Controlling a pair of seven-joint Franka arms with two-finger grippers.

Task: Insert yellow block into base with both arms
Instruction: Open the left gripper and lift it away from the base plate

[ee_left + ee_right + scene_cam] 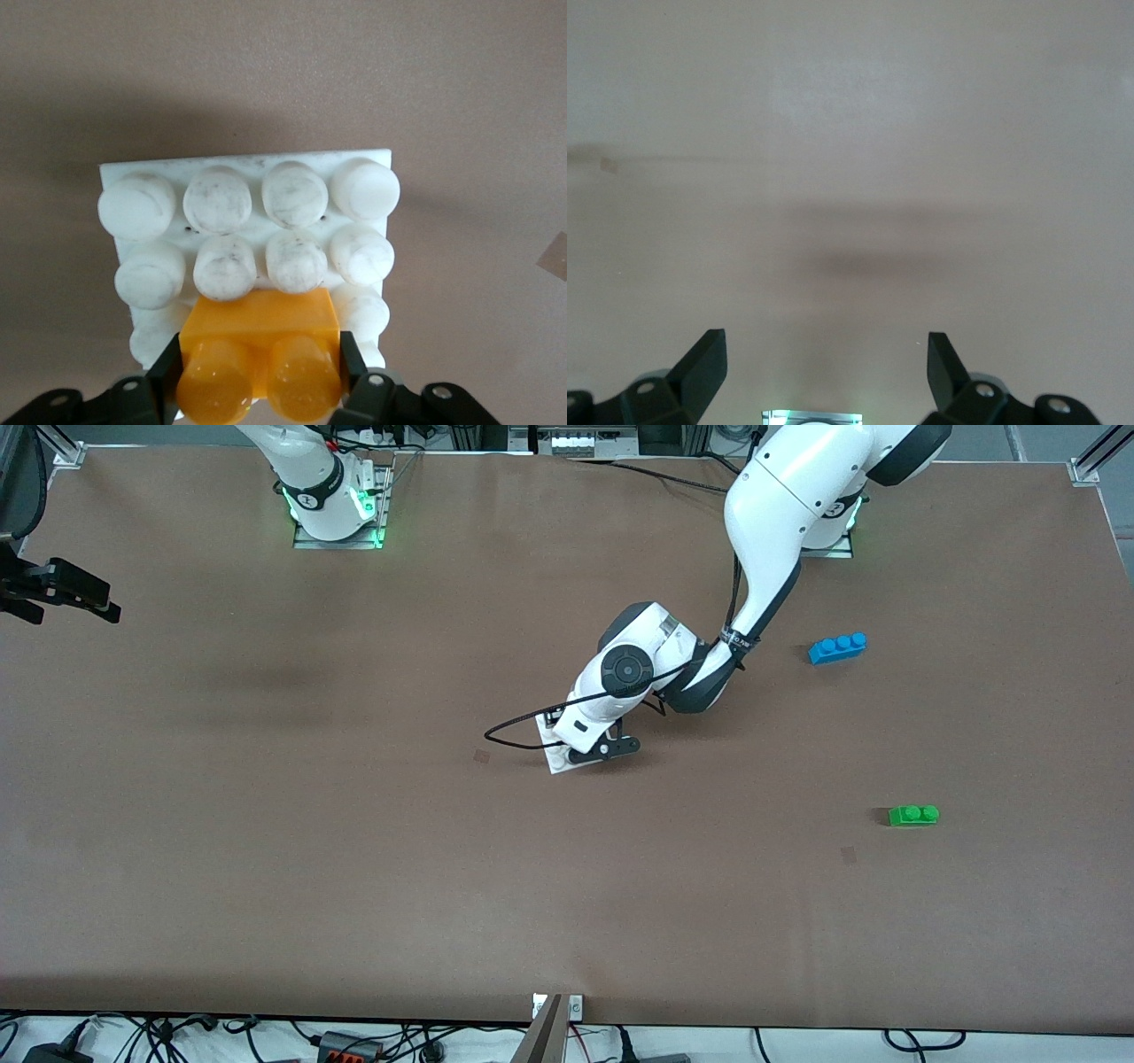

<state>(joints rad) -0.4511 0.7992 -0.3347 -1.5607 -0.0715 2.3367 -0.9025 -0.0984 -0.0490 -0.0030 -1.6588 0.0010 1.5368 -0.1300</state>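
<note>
The white studded base (pixel 556 760) lies mid-table, mostly hidden under the left arm's wrist. In the left wrist view the base (pixel 248 208) shows in part. My left gripper (pixel 259 379) is opening around the yellow block (pixel 259 354), studs facing the camera, with a finger (pixel 166 376) on each end. The block sits on the base's inner studs; I cannot tell whether it is pressed down. In the front view the left gripper (pixel 604 749) hides the block. My right gripper (pixel 62 593) waits open and empty at the right arm's end of the table, over bare tabletop (pixel 826 365).
A blue three-stud brick (pixel 837 647) and a green two-stud brick (pixel 913 815) lie toward the left arm's end, the green one nearer the front camera. A black cable loop (pixel 514 731) hangs beside the left wrist.
</note>
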